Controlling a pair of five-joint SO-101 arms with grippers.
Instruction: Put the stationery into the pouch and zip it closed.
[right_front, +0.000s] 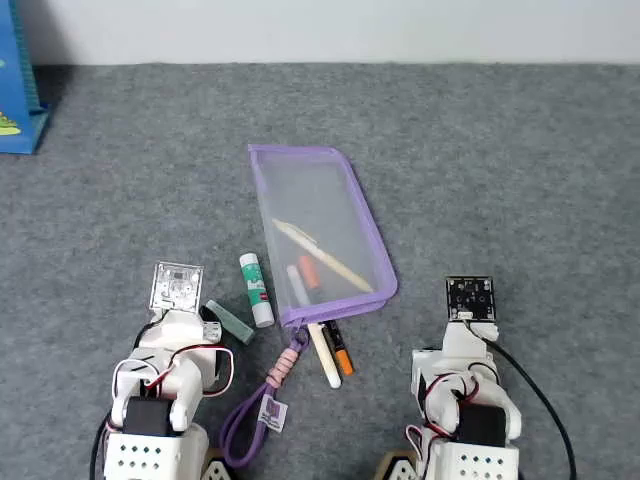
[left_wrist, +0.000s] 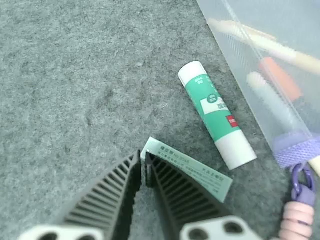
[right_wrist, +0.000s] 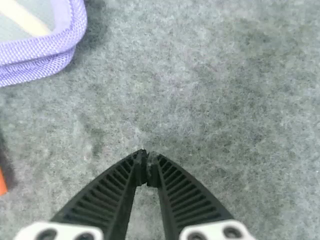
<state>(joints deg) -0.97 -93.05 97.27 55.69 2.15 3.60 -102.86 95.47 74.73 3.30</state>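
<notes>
Left gripper (left_wrist: 143, 160) closed, green-labelled eraser (left_wrist: 200, 172), glue stick (left_wrist: 216, 114)

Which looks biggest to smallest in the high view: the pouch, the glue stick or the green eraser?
1. the pouch
2. the glue stick
3. the green eraser, partly hidden by an arm

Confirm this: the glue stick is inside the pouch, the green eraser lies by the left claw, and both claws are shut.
Not quite. The glue stick lies on the mat beside the pouch, outside it, as the left wrist view shows. The rest holds.
</notes>
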